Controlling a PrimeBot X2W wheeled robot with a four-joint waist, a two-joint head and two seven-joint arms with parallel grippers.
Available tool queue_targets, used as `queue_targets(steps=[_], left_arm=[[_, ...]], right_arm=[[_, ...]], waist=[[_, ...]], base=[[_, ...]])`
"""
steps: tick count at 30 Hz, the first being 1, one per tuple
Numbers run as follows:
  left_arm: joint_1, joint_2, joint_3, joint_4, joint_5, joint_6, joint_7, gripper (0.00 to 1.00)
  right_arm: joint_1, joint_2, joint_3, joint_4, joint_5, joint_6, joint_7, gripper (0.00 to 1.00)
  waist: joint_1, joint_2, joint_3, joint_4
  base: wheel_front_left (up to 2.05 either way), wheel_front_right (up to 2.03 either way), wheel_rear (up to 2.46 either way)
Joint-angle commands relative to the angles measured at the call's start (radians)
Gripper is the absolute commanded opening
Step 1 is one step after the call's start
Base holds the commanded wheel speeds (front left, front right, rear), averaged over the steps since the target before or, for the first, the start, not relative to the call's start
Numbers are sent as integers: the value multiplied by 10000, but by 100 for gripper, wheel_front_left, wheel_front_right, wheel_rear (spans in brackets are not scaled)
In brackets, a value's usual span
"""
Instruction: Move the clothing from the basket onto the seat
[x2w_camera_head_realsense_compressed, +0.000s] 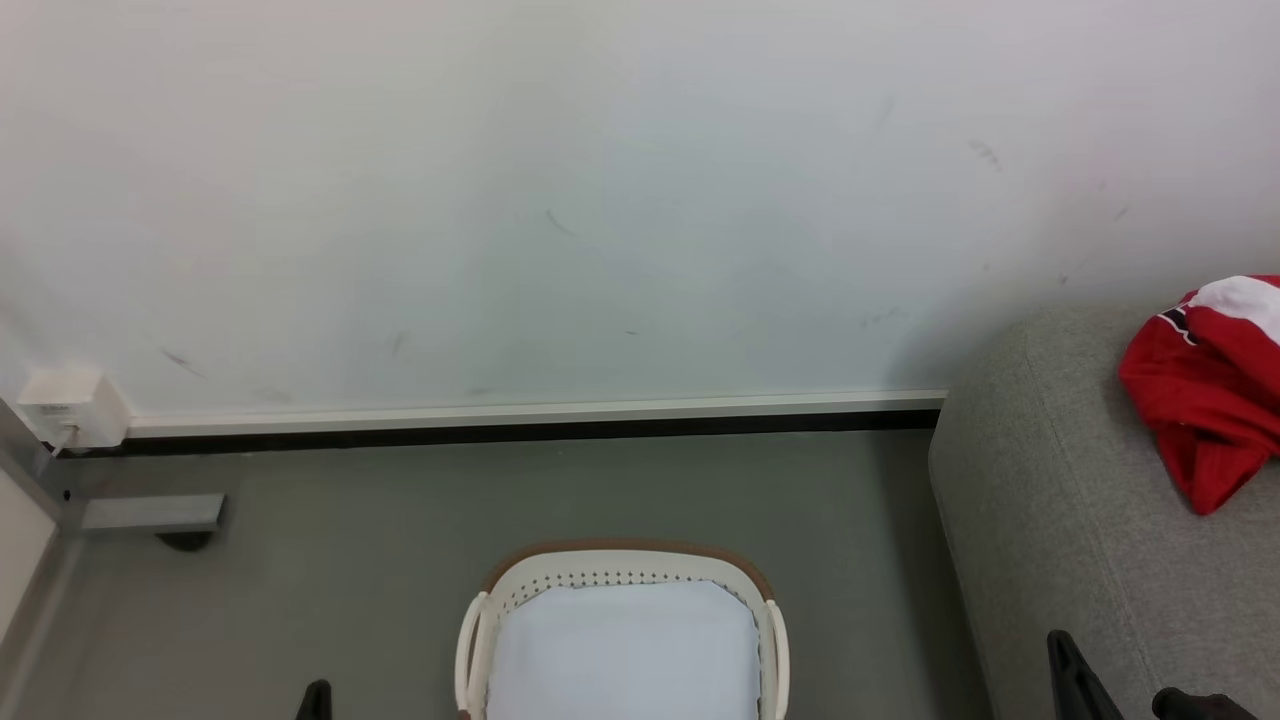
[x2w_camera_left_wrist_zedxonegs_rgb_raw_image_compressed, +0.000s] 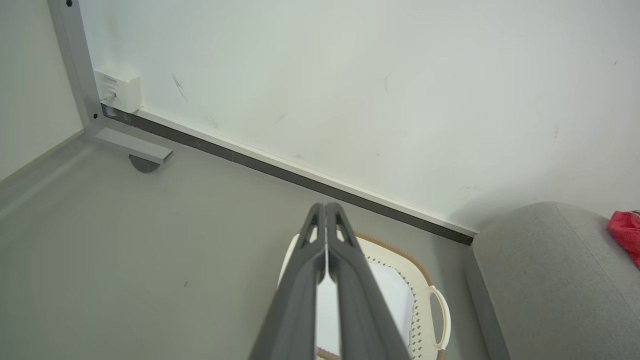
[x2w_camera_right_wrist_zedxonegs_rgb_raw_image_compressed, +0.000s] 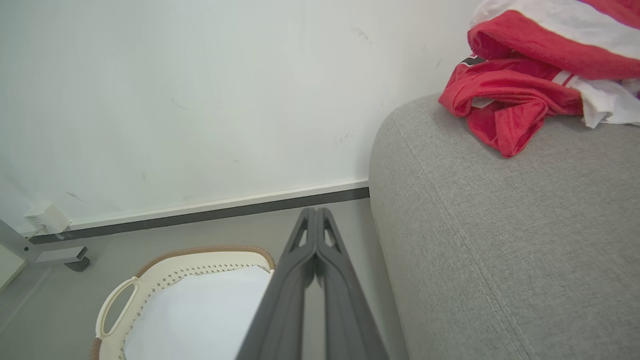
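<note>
The clothing, a crumpled red jersey with white panels, lies on the light-grey seat at the right; in the right wrist view the clothing rests on top of the seat. The cream basket stands on the floor at bottom centre, holding just its plain white lining. My left gripper is shut and empty left of the basket and the seat. My right gripper is shut and empty, between the basket and the seat.
A white wall with a dark skirting strip runs behind the basket. At the left stand a white wall box and a grey metal frame foot. Grey floor surrounds the basket.
</note>
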Motion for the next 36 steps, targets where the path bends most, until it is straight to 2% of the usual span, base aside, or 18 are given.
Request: queue_targets(steps=[1,19,36], left_arm=[[-265,61,41,-192,-537,-12,83,0],[-673,90,73,-327,-3479,-32,829,0],[-1008,113,123,-408,-5748,-51,1437,0]], right_arm=[[-217,-72,-66,-260,560,-2,83,0],[-360,-98,-312,-711,3659,-6,823,0],[-479,-120,-532,-1028,6068,-9,1430,0]], waist=[[0,0,3,3],[0,0,30,17],[-1,0,55,31]], base=[[0,0,0],[0,0,0],[0,0,0]])
